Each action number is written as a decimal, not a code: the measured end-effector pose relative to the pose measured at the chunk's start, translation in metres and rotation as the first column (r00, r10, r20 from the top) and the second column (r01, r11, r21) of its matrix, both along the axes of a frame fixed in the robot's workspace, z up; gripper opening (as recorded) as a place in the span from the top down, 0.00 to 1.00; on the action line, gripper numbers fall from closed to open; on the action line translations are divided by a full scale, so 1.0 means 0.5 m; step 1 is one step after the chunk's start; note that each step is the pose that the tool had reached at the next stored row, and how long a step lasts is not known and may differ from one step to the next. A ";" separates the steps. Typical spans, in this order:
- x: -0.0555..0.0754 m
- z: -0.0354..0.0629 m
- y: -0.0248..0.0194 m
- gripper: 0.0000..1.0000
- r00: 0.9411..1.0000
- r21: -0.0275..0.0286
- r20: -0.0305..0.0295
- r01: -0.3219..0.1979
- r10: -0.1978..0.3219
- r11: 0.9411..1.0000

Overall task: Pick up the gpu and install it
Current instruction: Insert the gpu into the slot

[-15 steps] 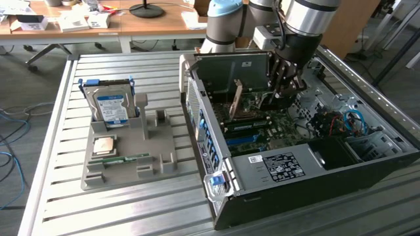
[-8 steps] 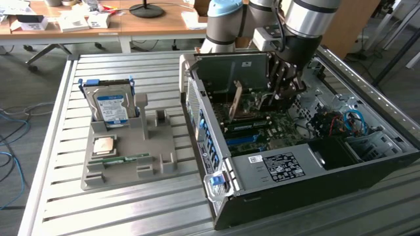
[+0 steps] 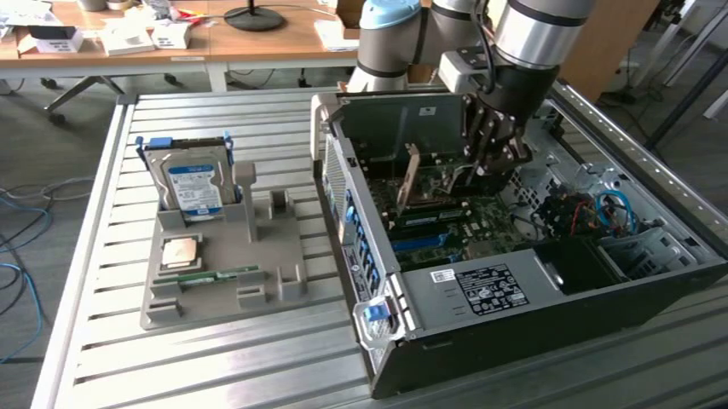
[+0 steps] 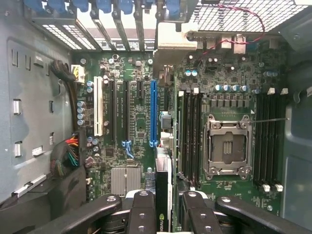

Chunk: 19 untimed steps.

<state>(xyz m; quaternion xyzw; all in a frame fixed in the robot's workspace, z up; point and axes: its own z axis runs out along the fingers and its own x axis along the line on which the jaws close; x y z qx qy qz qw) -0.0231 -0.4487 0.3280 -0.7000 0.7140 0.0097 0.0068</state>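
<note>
Black gripper (image 4: 165, 209) pinches the thin dark gpu (image 4: 163, 178) edge-on over the long blue slot (image 4: 153, 112) on the green motherboard (image 4: 139, 122).

The arm (image 3: 540, 30) is angled steeply down from above, and the wrist (image 3: 517, 85) is pointed downward. The gripper (image 3: 492, 162) is held low and upright. Its dark fingers (image 4: 141, 214) are clamped on the gpu (image 4: 162, 190), which is pinched edge-on between them.
</note>
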 end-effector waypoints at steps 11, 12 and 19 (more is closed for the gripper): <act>-0.002 -0.016 -0.0028 0.74 1.000 0.000 0.000 -0.001 0.001 1.000; -0.002 -0.017 -0.0027 0.74 1.000 0.000 0.000 0.000 0.000 1.000; -0.002 -0.031 -0.0028 0.74 1.000 0.000 0.000 -0.001 0.001 1.000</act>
